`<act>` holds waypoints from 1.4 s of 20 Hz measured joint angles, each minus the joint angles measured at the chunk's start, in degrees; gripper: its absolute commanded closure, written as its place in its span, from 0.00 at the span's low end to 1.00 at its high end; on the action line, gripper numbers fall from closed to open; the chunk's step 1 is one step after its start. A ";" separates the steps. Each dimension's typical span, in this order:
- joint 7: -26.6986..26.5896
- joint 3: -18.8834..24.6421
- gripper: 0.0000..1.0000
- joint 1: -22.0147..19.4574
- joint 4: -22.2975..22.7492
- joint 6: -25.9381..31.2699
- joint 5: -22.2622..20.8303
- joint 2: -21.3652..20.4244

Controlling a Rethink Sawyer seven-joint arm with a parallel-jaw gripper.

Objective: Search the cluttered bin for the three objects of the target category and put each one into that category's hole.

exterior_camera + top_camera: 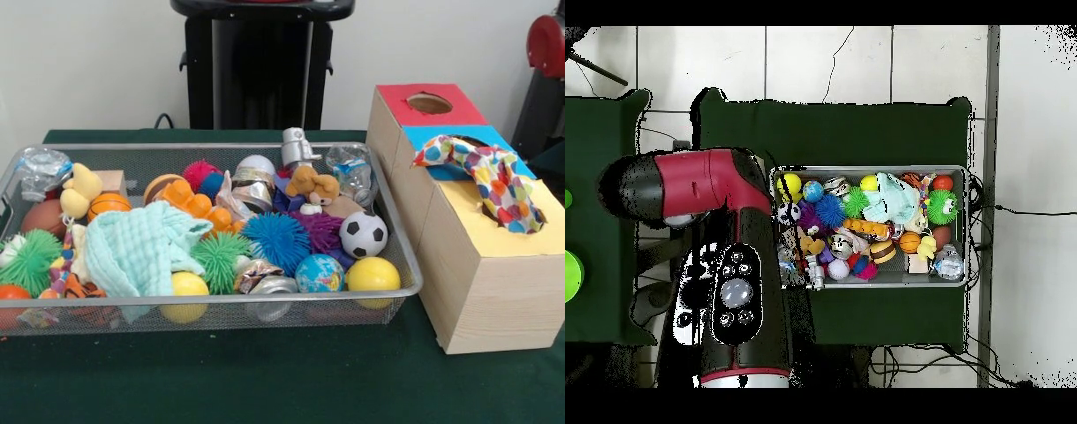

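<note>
A silver wire-mesh bin sits on the dark green cloth-covered table, heaped with toys. At its left end lie a fuzzy green spiky ball and a small orange basketball. A pale mint muslin cloth is draped beside them, with a yellow ball against the front wall. Toward the middle rests a blue spiky ball, then a small globe ball, a black-and-white football and another yellow ball. Right of the bin stands a pale wooden box with red, blue and yellow top panels; a polka-dot cloth lies over the yellow panel's hole and across the blue panel. From overhead, the red and black arm covers the box; its hand is hidden, so whether it grips anything cannot be told.
</note>
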 measured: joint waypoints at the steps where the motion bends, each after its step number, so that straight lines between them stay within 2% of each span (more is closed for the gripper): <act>1: 0.00 0.00 1.00 -0.27 -1.06 0.13 -0.64 0.06; 5: 0.00 0.01 1.00 -1.31 -3.06 1.40 -1.82 0.11; 12: 0.00 0.12 1.00 -5.02 -7.50 9.41 -3.97 -0.14; 13: 0.00 0.16 1.00 -6.40 -8.91 12.15 -4.66 -0.31; 16: 0.00 0.36 1.00 -8.09 -10.47 14.26 -5.41 -0.48; 21: 0.00 1.34 1.00 -11.10 -12.92 14.85 -6.51 -0.53; 28: 0.00 2.24 1.00 -12.90 -14.36 14.85 -6.83 -0.42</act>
